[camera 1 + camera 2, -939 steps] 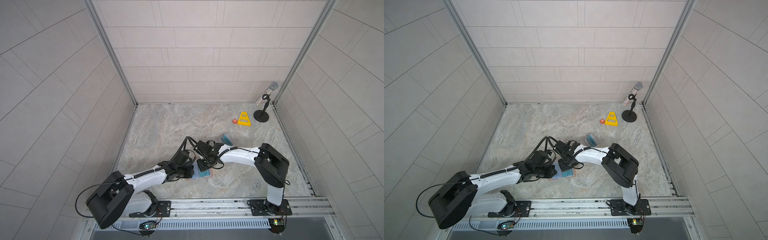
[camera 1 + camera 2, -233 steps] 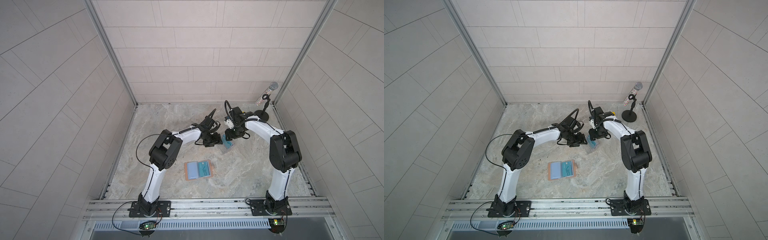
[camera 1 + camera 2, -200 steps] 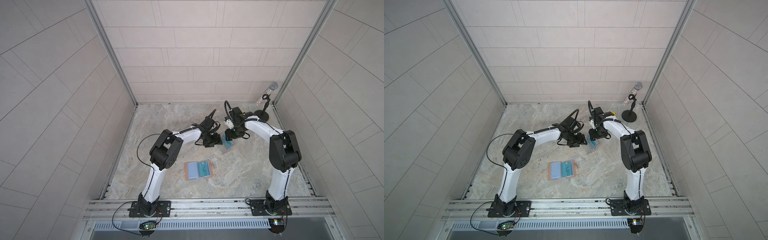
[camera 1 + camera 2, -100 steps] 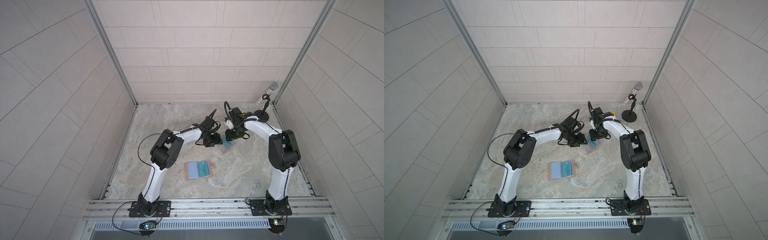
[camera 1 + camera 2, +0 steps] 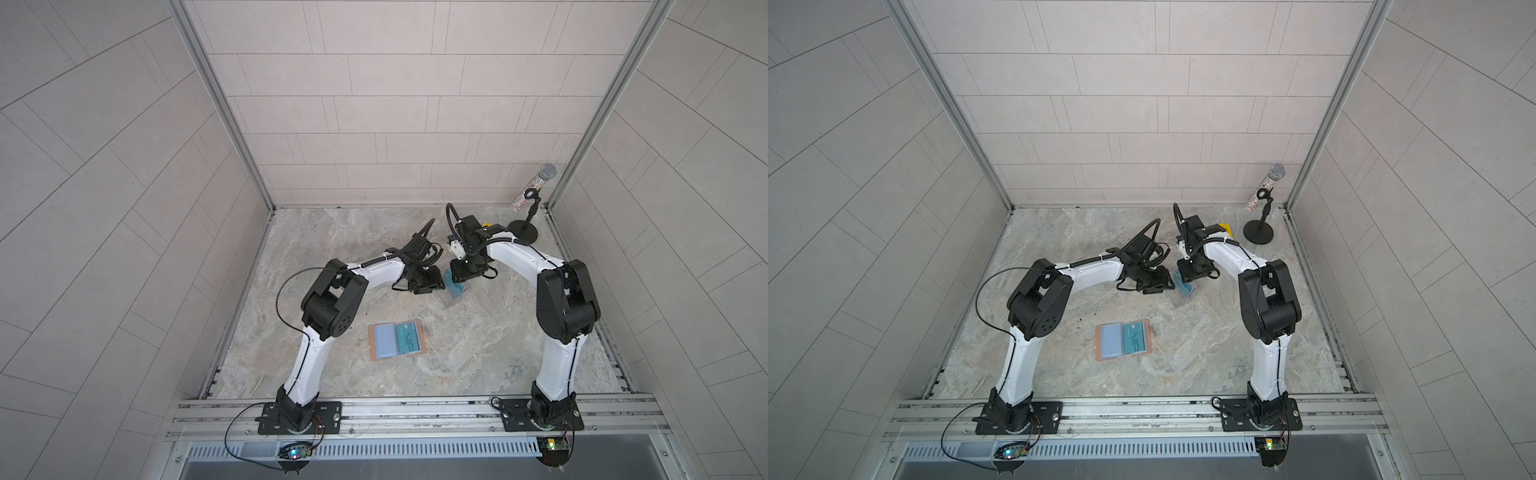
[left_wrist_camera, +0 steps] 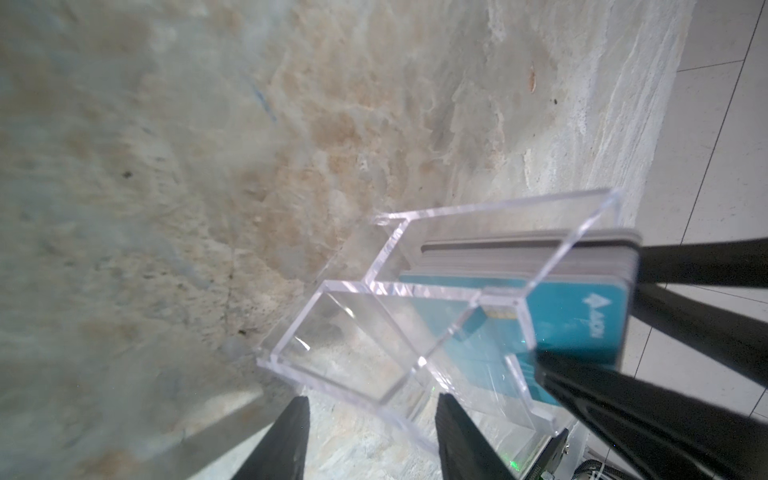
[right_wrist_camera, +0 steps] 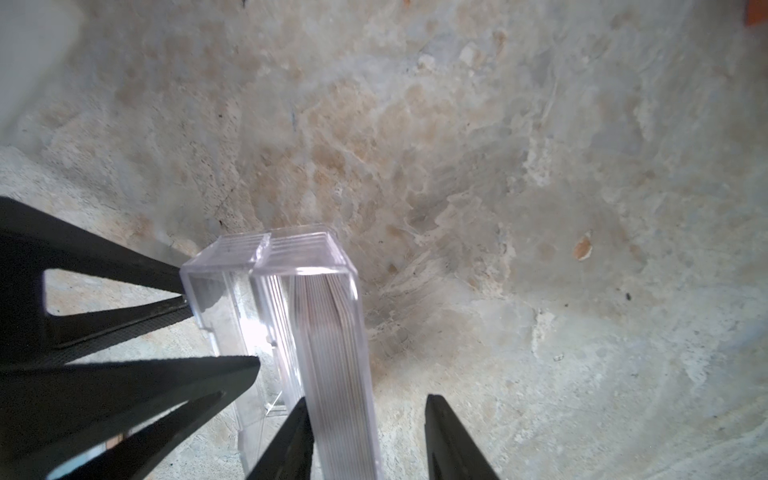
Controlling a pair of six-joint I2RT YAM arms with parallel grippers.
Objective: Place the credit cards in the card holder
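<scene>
The right gripper [image 7: 366,399] is closing, still gapped, around the credit cards [image 7: 332,353] in the acrylic card stand [image 6: 419,287], probably readying another pick; whether the left gripper [image 6: 372,399] is clamping is unclear.

Robot test cell, lab-like.
Pale tiled walls [image 5: 374,104] enclose a marbled tabletop [image 5: 478,353]; an aluminium rail [image 5: 415,415] runs along the tabletop's near edge.

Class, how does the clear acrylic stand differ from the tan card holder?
The acrylic stand is clear; the card holder is tan with bluish sleeves. The stand stands up, packed with a card stack; the holder lies open flat, showing one teal card. Both store cards.
</scene>
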